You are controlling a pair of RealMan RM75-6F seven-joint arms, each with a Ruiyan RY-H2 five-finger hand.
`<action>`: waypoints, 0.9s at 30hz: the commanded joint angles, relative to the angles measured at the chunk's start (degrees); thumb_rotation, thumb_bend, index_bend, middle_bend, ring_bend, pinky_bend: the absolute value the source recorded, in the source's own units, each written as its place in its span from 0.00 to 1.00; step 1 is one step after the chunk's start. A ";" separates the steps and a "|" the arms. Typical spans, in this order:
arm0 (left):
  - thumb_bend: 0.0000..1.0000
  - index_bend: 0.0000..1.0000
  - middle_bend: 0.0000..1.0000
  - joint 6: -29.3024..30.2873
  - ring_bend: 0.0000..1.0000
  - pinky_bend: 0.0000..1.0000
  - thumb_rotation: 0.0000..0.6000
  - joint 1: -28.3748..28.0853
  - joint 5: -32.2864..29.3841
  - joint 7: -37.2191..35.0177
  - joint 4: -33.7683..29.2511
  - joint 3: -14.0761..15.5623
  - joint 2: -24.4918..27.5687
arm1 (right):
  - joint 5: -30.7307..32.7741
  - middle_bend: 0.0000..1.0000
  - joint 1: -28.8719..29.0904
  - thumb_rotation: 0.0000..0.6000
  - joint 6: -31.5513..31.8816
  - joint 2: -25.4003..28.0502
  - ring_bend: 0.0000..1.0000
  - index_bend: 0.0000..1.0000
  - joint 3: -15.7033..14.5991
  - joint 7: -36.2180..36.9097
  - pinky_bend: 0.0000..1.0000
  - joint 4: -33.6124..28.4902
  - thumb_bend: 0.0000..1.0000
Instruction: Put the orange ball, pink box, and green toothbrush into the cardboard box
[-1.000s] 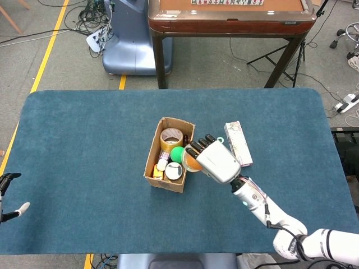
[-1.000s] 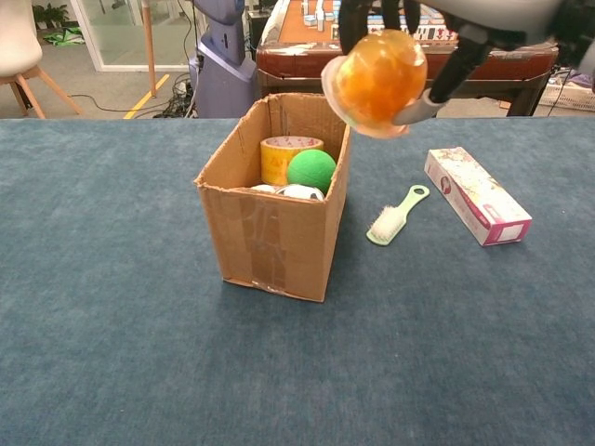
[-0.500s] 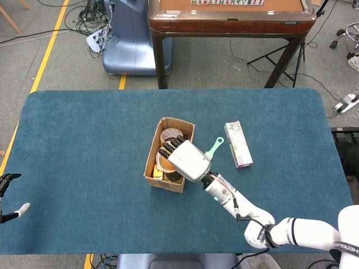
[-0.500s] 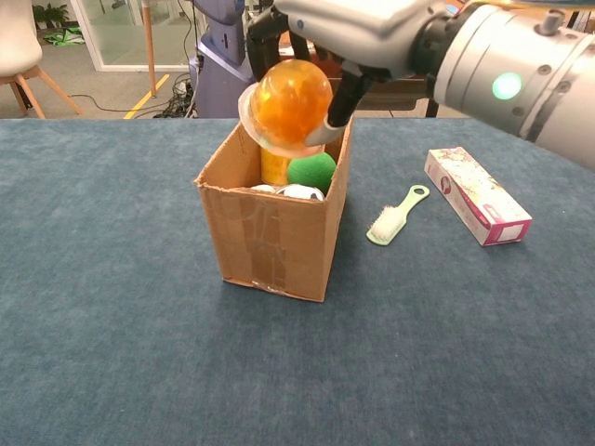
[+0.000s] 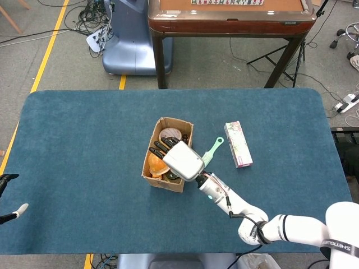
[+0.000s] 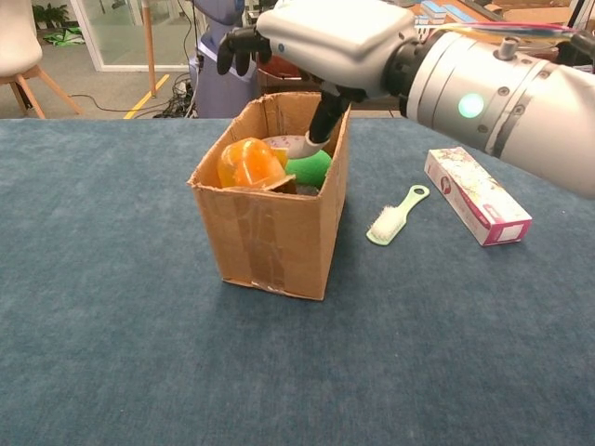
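Chest view shows the ball (image 6: 249,164) resting inside the box (image 6: 274,232), partly visible beside the right hand (image 5: 178,158) from above. That hand hovers over the box, fingers spread, apparently empty. Toothbrush (image 6: 398,215) and pink box (image 6: 476,195) lie on the tabletop (image 6: 112,325).

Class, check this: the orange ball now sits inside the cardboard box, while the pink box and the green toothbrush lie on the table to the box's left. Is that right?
One error: the pink box and green toothbrush lie to the right of the cardboard box, as the chest view shows. The orange ball is indeed inside it.
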 commanded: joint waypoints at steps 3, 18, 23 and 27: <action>0.11 0.26 0.28 0.02 0.26 0.42 1.00 0.06 0.01 0.18 0.04 0.06 -0.07 | -0.64 0.24 -1.10 1.00 1.53 2.30 0.22 0.23 -0.88 -0.84 0.44 -2.12 0.00; 0.11 0.26 0.28 -0.40 0.26 0.42 1.00 -0.04 -0.58 1.85 0.19 0.04 -0.85 | -4.39 0.26 -11.95 1.00 11.25 17.54 0.22 0.23 -6.36 2.75 0.44 -9.94 0.00; 0.11 0.26 0.28 -0.39 0.26 0.42 1.00 0.00 -0.75 1.91 0.22 -0.01 -0.94 | -3.96 0.28 -14.90 1.00 12.96 20.41 0.22 0.24 -7.54 4.93 0.44 -9.53 0.00; 0.11 0.26 0.28 -0.42 0.26 0.42 1.00 -0.04 -0.71 1.98 0.19 -0.05 -0.93 | -2.49 0.28 -16.72 1.00 12.63 22.01 0.22 0.25 -8.51 6.38 0.44 -8.17 0.00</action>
